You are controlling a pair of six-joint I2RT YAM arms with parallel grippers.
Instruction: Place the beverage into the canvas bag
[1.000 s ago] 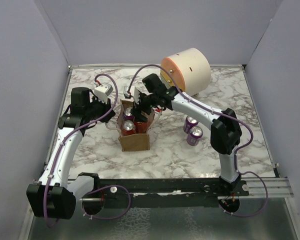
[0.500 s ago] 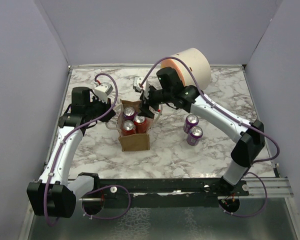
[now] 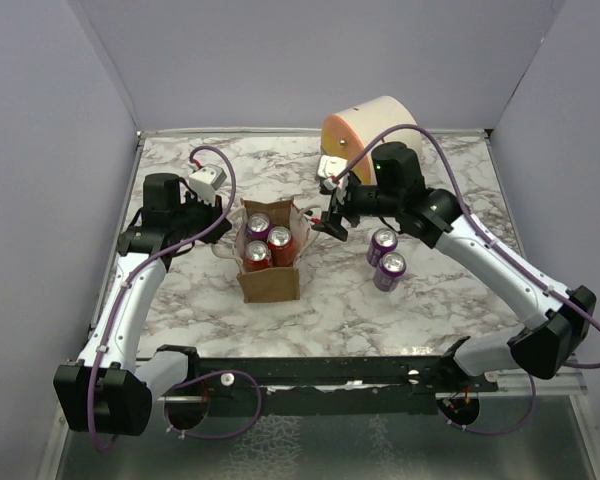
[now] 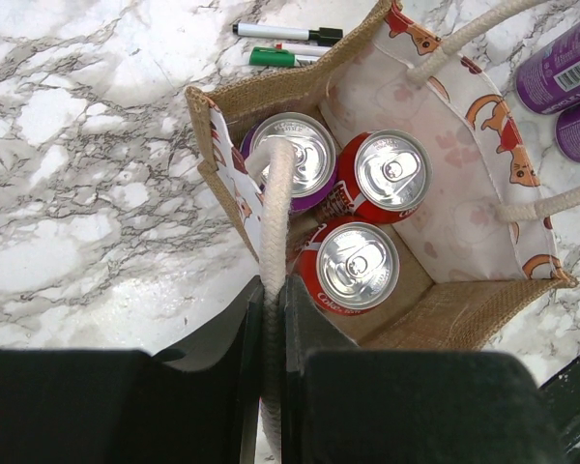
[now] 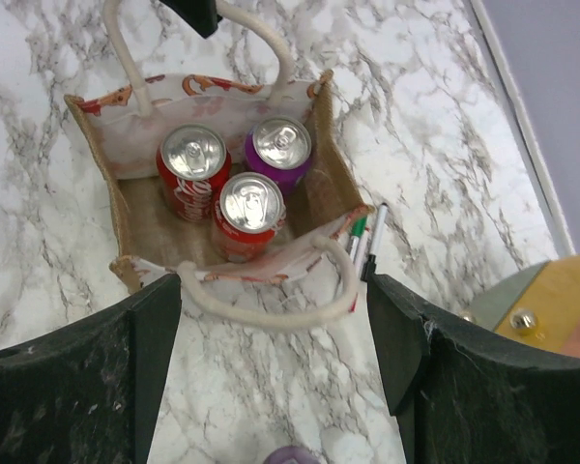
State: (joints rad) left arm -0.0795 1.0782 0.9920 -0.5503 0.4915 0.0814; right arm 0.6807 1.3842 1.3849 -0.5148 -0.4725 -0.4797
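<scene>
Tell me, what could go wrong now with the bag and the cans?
1. The left gripper pinches one white handle of the canvas bag. A tug could tip it and spill the three cans inside.
2. Two purple cans wait beside it, but the bag has little room left, so the next may bump the tops.
3. The other handle droops by the opening near the open right gripper and might snag a can.

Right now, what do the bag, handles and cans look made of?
The bag looks like jute or burlap outside, coarse tan weave, with a smooth white printed lining, probably cotton. The handles are white twisted rope, likely cotton. The cans are metal, probably aluminium: shiny brushed lids, pull tabs, glossy printed sides.
</scene>
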